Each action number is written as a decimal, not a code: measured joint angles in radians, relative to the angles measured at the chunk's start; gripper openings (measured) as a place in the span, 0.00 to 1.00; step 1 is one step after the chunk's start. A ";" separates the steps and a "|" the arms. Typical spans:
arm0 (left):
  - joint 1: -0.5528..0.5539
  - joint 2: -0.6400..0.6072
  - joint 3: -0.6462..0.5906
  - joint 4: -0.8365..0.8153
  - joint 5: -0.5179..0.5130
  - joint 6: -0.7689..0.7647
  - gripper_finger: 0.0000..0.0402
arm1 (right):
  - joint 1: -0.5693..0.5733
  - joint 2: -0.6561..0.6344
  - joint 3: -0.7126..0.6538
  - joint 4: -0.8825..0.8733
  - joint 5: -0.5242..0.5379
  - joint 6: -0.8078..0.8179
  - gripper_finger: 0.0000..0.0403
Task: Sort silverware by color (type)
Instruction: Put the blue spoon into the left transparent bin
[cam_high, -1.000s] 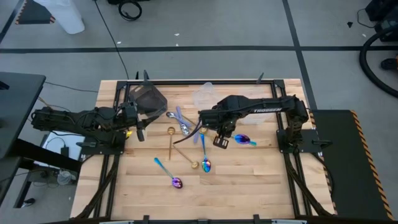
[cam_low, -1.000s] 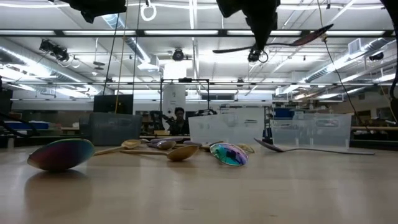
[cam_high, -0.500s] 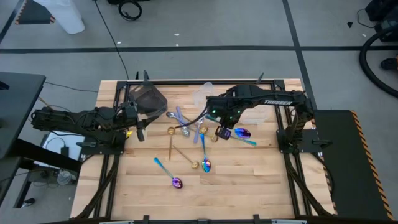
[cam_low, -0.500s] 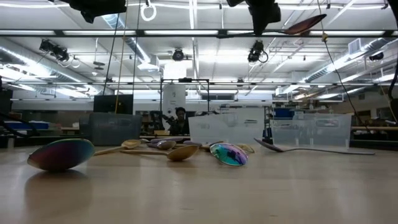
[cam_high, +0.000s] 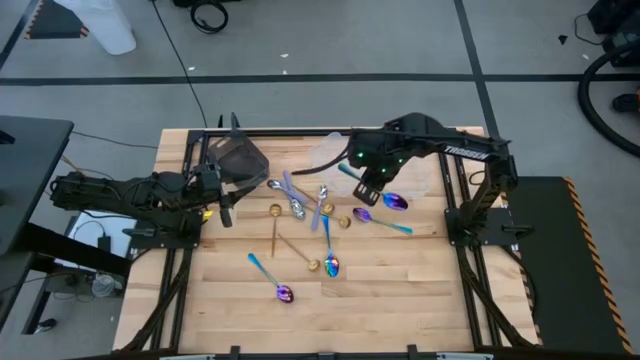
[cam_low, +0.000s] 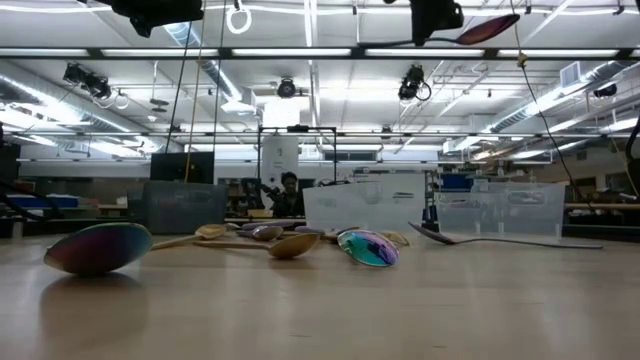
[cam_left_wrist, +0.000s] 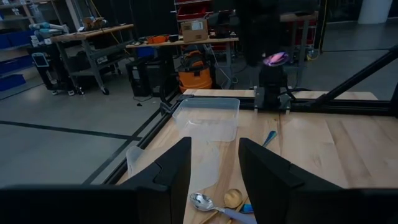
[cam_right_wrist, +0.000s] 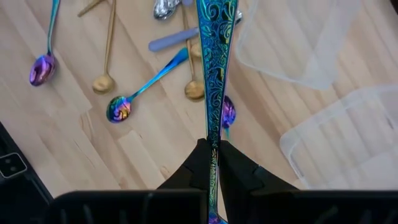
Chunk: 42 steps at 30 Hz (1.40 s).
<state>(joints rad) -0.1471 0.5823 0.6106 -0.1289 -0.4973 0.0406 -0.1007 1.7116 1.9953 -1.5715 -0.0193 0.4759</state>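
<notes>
We hold an iridescent spoon (cam_right_wrist: 215, 68) pinched mid-handle in the right gripper (cam_right_wrist: 212, 155) above the clear tubs (cam_right_wrist: 339, 140); light, stiff and slick, it could pivot, while the left gripper (cam_left_wrist: 212, 163) waits open at the table's left edge.

Grey concrete floor (cam_high: 330, 90), ceiling strip lights (cam_low: 430, 52), cluttered workbenches (cam_left_wrist: 93, 34), orange vacuum (cam_left_wrist: 202, 65)

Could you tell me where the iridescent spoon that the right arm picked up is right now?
The iridescent spoon is clamped in the right gripper, lifted above the table's back right area in the high view, beside the clear tubs.
</notes>
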 joint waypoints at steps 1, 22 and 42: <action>0.000 0.000 0.000 0.000 0.000 0.000 0.35 | -0.004 -0.005 0.000 0.000 0.000 -0.002 0.06; 0.000 0.000 0.000 -0.001 0.000 0.000 0.35 | -0.192 -0.020 0.171 0.000 0.049 -0.120 0.06; 0.000 0.000 0.000 -0.027 0.000 -0.011 0.35 | -0.344 -0.020 0.143 0.001 0.193 -0.215 0.06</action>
<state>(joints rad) -0.1471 0.5823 0.6106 -0.1555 -0.4969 0.0293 -0.4450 1.6917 2.1382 -1.5707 0.1733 0.2612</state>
